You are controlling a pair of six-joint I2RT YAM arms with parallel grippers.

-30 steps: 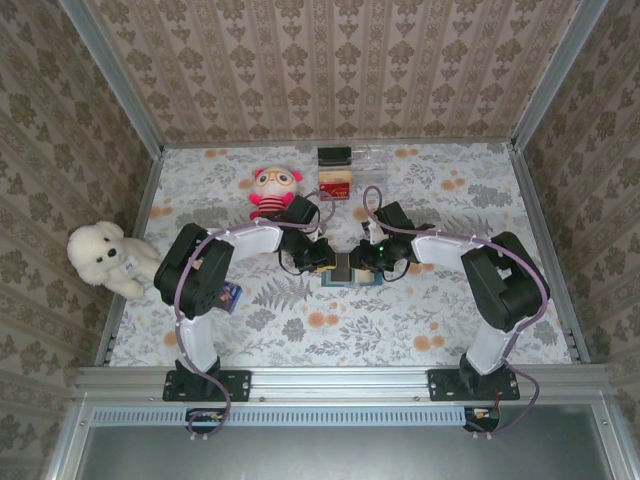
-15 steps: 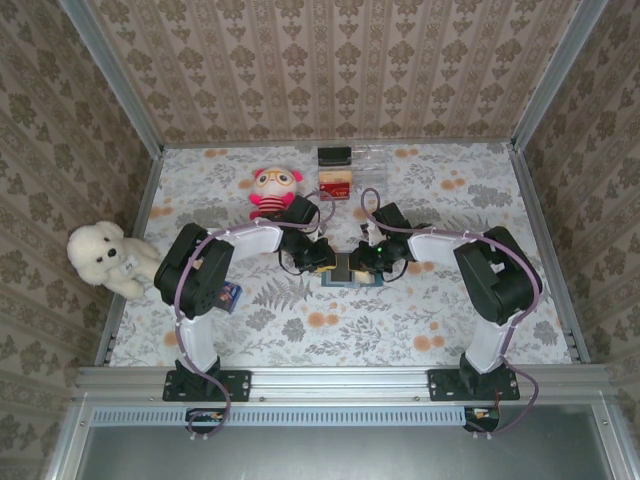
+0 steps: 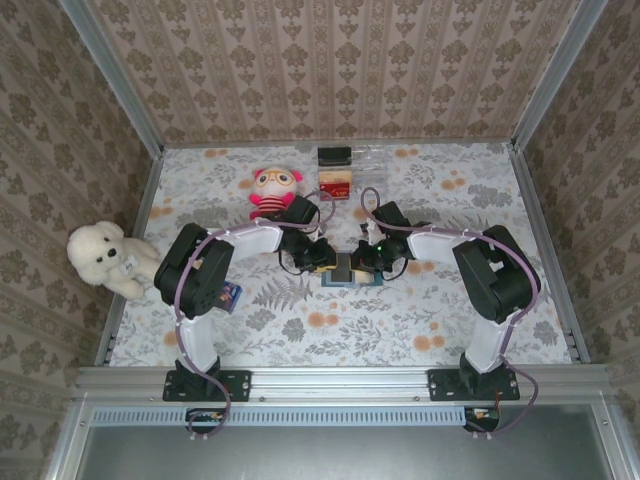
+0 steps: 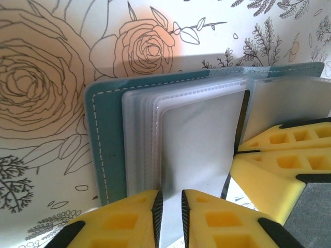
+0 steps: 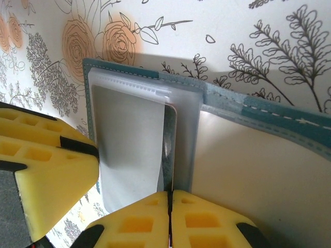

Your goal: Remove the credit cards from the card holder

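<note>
The teal card holder (image 3: 342, 273) lies open on the flowered table between both grippers, its clear sleeves fanned out (image 4: 150, 139). My left gripper (image 4: 170, 194) stands over one pale sleeve (image 4: 199, 139), jaws a narrow gap apart with the sleeve's face showing through, nothing pinched. The right gripper (image 5: 170, 192) is shut on the near edge of a thin credit card (image 5: 169, 144) that stands nearly edge-on in a sleeve beside the holder's spine (image 5: 269, 111). From above, the left gripper (image 3: 327, 260) and right gripper (image 3: 362, 260) meet over the holder.
At the back, a clear tray (image 3: 372, 160) holds a red and gold card (image 3: 335, 183), with a black block (image 3: 334, 154) beside it. A pink doll (image 3: 275, 190) sits behind the left arm. The white plush dog (image 3: 105, 258) and small blue box (image 3: 230, 295) lie at the left.
The right gripper has stayed over the holder and its jaws have closed on the card's edge. The left arm has hardly moved.
</note>
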